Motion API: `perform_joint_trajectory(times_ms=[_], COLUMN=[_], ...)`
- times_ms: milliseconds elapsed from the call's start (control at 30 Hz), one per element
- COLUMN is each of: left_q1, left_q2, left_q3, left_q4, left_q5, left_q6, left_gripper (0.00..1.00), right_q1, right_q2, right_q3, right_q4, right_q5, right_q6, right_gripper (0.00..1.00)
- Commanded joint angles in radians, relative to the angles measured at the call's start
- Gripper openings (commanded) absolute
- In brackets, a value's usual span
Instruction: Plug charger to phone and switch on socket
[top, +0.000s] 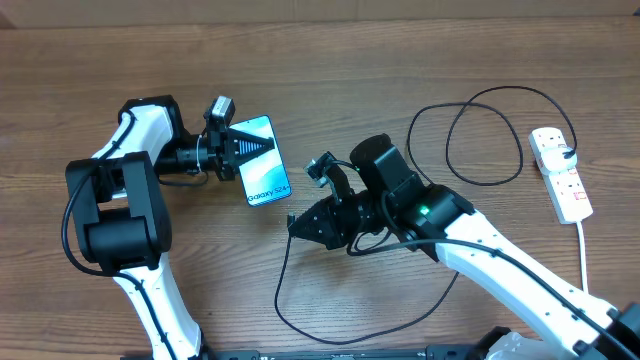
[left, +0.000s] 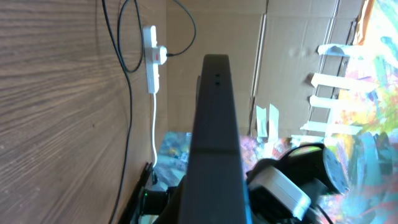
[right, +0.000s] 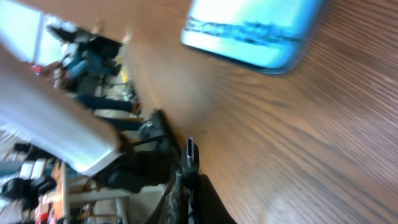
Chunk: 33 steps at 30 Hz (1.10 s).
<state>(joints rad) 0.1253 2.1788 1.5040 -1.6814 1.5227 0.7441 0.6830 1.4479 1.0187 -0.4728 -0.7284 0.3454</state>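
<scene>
Risks first, from the left. Could lose the phone (top: 268, 165) out of the left gripper (top: 250, 147) if pushed hard on its free end: held by one end only, tilted, unclear whether resting on the tabletop (top: 420, 50). Further right, could miss the port with the connector tip (right: 189, 151): sits short of the phone, near but apart, and needs squaring up, or else scrapes the edge and bends. Could also snag the slack of the charger (top: 276, 296) looping beside the right arm and tug at the socket (top: 562, 172) at far right, plug already seated there; switch too small to read.

Now the grips. Left gripper: closed narrow, clamped on the phone. Right gripper (top: 300, 224): pinched tight on the charger just behind its tip, touching nothing else.
</scene>
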Motion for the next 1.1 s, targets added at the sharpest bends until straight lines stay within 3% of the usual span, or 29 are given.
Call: perform_joint_trajectory(times_ms=[0, 400, 600, 867, 933, 1000, 1067], left_q1=[0.072, 0.242, 0.24, 0.241, 0.241, 0.241, 0.241], left_q2=[-0.042, -0.042, -0.042, -0.042, -0.042, -0.042, -0.042], left_q3=[0.005, 0.004, 0.004, 0.004, 0.004, 0.004, 0.004], left_q4=[0.007, 0.002, 0.002, -0.006, -0.005, -0.005, -0.005], left_q5=[0.027, -0.149, -0.146, -0.172, -0.169, -0.169, -0.164], left_q6=[0.068, 0.06, 0.06, 0.06, 0.06, 0.06, 0.06], left_gripper=[0.04, 0.04, 0.04, 0.04, 0.05, 0.04, 0.04], right_q1=[-0.005, -0.213, -0.213, -0.213, -0.213, -0.213, -0.213], right_q2=[0.06, 0.136, 0.356, 0.428, 0.428, 0.428, 0.428], right_q3=[-0.001, 0.003, 0.161, 0.2, 0.2, 0.2, 0.199], right_q4=[-0.007, -0.192, -0.388, -0.294, -0.292, -0.295, -0.299], right_q5=[0.143, 0.46, 0.546, 0.66, 0.66, 0.661, 0.668], right_q6=[0.097, 0.234, 0.256, 0.337, 0.34, 0.34, 0.34], right_gripper=[0.04, 0.04, 0.04, 0.04, 0.11, 0.31, 0.37])
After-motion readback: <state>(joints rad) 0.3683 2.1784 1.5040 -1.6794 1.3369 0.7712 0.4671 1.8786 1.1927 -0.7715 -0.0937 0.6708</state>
